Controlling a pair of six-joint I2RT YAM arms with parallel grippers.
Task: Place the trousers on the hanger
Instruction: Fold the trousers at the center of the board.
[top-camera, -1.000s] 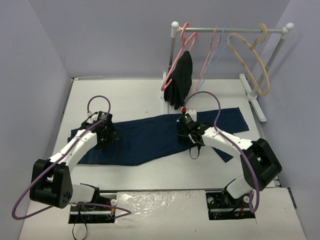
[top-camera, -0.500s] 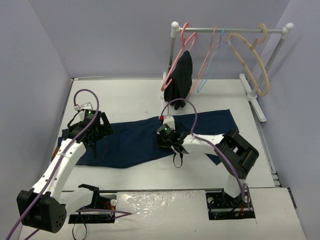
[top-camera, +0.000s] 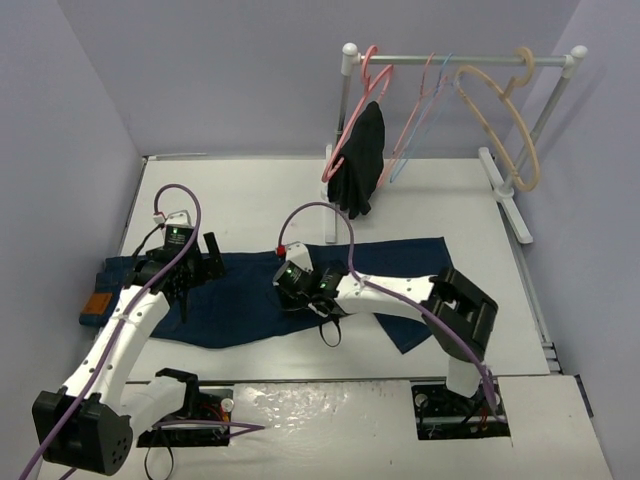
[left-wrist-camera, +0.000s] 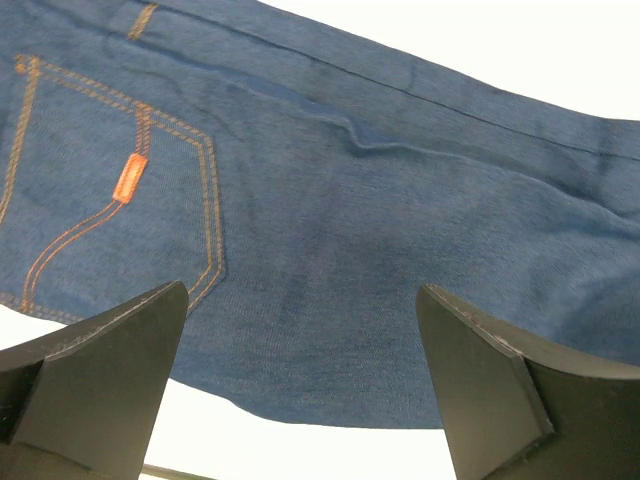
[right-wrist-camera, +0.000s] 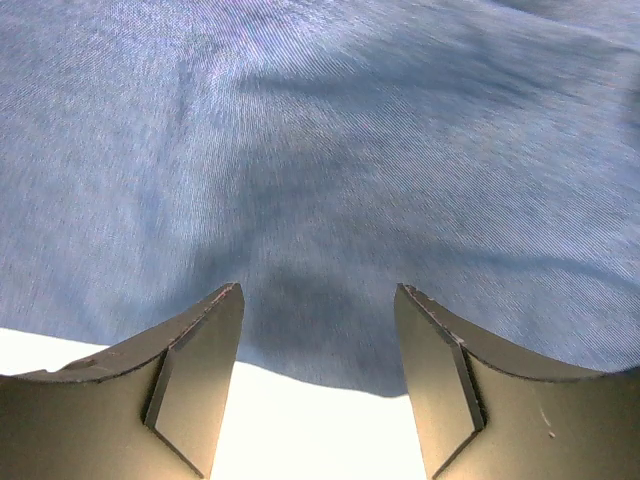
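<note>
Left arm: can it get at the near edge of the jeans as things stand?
Probably yes. The left gripper is open and faces the near edge of the trousers. Nothing lies over the denim there, and nothing shows between the fingers and the cloth.

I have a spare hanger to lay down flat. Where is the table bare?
Bare white table lies between the long dark navy denim jeans and the far edge, left of the hanging black garment, and right of the leg ends. Mid-table is crowded.

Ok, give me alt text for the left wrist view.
Blue jeans fill the view, spread on a white table, a back pocket with orange stitching at left. The left gripper shows two dark fingers, open at the bottom, nothing between them.
</note>
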